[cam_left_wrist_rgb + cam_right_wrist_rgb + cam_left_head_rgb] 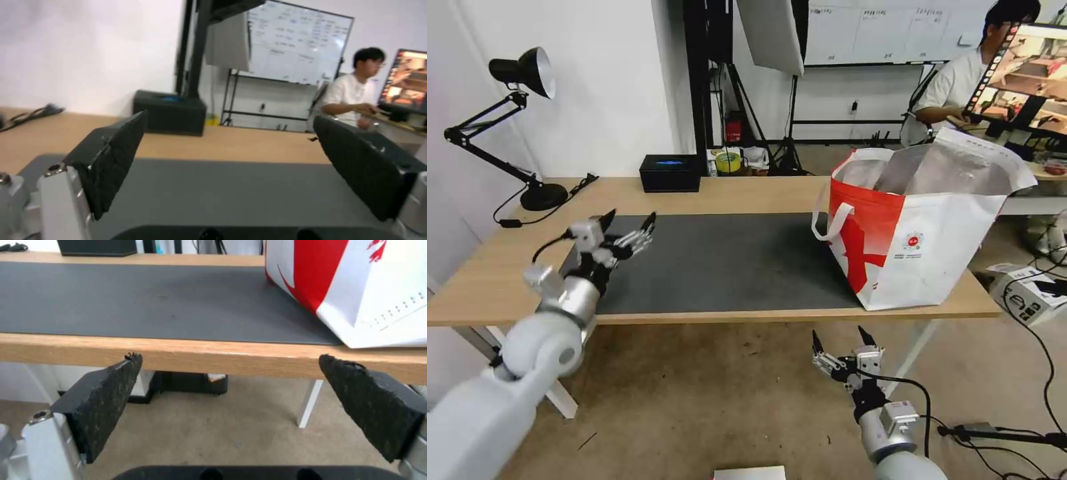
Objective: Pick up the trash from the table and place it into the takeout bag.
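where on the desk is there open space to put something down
The dark mat is bare between the left hand and the takeout bag. Wood lies free between the lamp and black box. The bag crowds the right end.

I see a plain white wall [614,87] on the left, a whiteboard [887,30] on the far wall, and tan carpet [707,400] underfoot. A black desk lamp [520,73] stands at the left, with tripod stands [790,133] behind and cables [1027,333] trailing on the floor.

Red-and-white takeout bag [917,227] stands open on table [747,193].
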You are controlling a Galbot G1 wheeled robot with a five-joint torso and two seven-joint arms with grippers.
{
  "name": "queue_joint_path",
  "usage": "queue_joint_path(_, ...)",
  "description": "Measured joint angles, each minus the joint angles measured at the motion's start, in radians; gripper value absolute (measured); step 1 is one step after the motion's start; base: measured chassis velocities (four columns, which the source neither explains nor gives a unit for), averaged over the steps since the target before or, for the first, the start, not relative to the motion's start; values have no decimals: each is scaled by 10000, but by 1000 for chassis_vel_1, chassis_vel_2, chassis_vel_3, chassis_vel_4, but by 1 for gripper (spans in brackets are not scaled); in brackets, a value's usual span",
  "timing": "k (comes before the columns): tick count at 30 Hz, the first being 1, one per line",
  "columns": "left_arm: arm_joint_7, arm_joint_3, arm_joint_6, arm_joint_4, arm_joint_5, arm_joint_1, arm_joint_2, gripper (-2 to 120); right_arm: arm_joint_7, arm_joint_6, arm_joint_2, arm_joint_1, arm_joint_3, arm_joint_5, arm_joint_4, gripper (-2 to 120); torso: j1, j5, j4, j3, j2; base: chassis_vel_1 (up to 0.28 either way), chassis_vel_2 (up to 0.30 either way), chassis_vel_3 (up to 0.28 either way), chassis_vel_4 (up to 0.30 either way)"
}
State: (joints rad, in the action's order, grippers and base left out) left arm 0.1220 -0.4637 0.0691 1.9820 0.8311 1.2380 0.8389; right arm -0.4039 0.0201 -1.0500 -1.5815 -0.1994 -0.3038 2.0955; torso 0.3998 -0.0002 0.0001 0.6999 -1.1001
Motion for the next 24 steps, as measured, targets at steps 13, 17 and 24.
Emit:
queue_joint_path(13,-530,-1374,949,-76,-1085,2461,1250,100,0,0,0,0,0,0,0,100,1,2,-1,1,0,0,0,0,0)
queue_joint_path(17,-777,-1716,1521,-338,-1463,3292,1751,100,0,0,0,0,0,0,0,100,0,1,1,1,0,0,0,0,0)
queue_joint_path(24,-1325,-2210,2455,-823,-1543,4137,2029,100,1,0,0,0,0,0,0,100,1,2,0,1,0,0,0,0,0)
